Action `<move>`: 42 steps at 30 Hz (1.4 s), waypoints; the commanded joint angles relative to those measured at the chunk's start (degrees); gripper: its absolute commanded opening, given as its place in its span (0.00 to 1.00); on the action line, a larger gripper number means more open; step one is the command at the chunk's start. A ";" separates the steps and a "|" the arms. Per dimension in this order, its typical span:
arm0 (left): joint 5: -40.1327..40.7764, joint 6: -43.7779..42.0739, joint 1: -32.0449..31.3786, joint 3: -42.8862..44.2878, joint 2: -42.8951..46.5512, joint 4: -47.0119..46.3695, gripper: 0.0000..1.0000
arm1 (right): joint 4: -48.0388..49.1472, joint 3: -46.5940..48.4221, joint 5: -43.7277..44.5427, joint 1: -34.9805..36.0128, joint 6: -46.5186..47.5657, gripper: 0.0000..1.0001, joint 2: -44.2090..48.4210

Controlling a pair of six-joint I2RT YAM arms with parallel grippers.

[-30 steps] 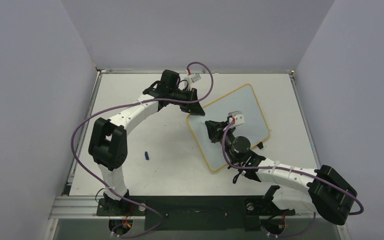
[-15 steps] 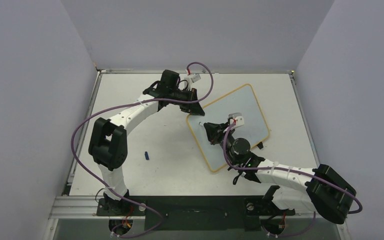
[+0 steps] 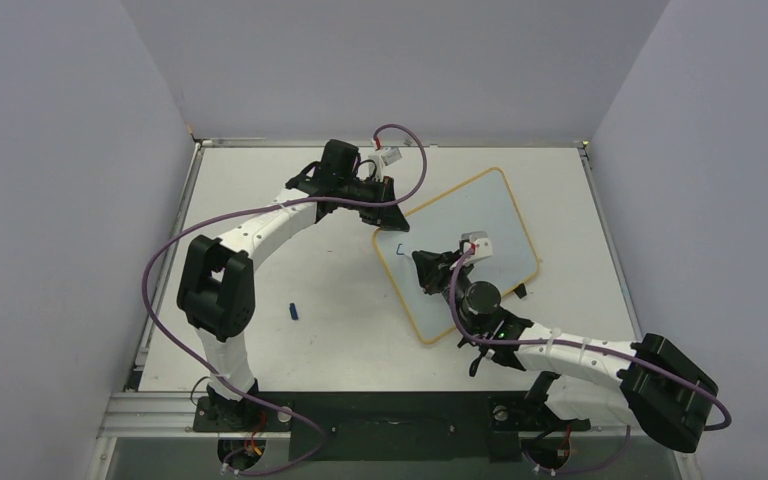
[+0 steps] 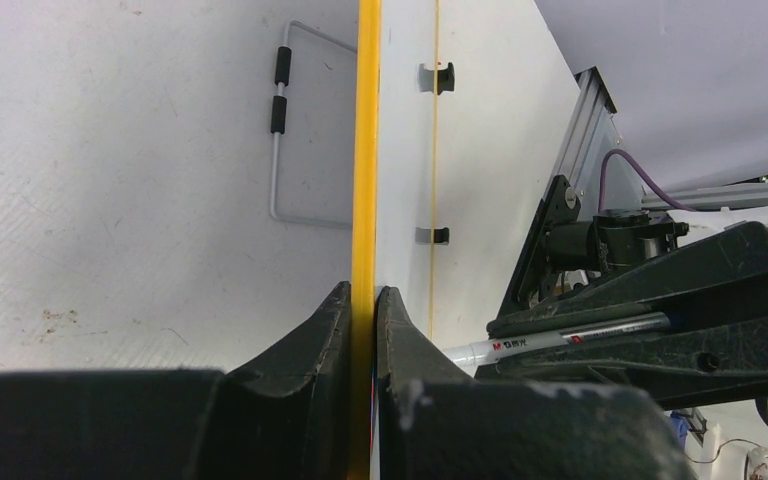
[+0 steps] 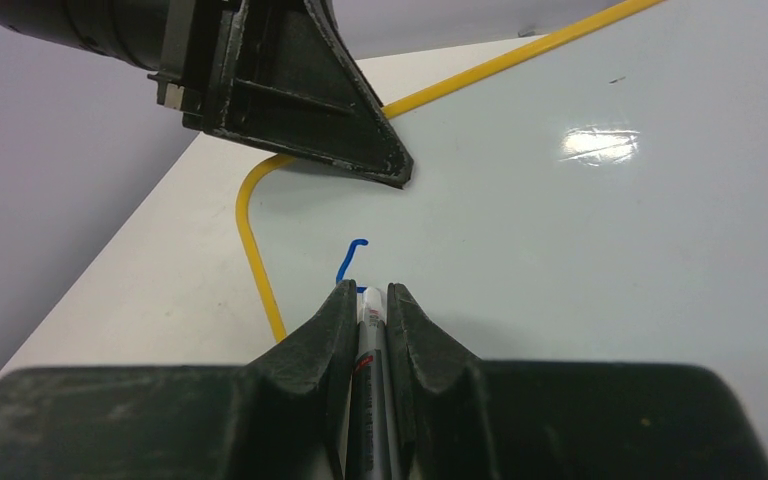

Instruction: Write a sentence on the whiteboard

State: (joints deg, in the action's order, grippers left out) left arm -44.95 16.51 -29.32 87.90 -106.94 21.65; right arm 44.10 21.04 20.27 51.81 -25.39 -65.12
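The top view looks down from high behind the near edge over the bench (image 3: 310,330). Each wrist view sits close, facing along its fingers (image 4: 325,340) (image 5: 410,330); all share the whiteboard (image 3: 495,205) (image 4: 367,150) (image 5: 560,230).

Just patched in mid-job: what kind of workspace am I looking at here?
Likely a lab robot cell: plain walls box in a white table with an aluminium rail at its near edge; the left claw grips a whiteboard, the right claw a marker.
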 commanded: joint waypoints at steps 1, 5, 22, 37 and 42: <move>4.06 -3.07 -1.18 0.17 2.66 -0.32 0.00 | -7.94 -0.36 5.36 -0.43 0.04 0.00 0.10; 4.18 -3.06 -1.18 0.15 2.70 -0.30 0.00 | -8.47 -0.54 5.80 -0.53 -0.61 0.00 0.05; 4.46 -3.20 -1.26 -0.09 3.02 -0.16 0.00 | -6.48 -3.18 -2.37 0.91 -2.36 0.00 -1.22; 4.54 -3.33 -1.26 -0.06 3.14 -0.03 0.00 | -5.11 2.35 -4.22 2.28 -1.00 0.00 -3.62; 4.55 -3.33 -1.26 -0.01 3.27 -0.01 0.00 | -7.91 5.38 -2.93 2.09 1.23 0.00 0.57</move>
State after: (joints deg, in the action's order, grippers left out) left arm -44.34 15.90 -29.32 87.68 -106.89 21.65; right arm 42.50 23.33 17.04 54.04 -27.00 -66.98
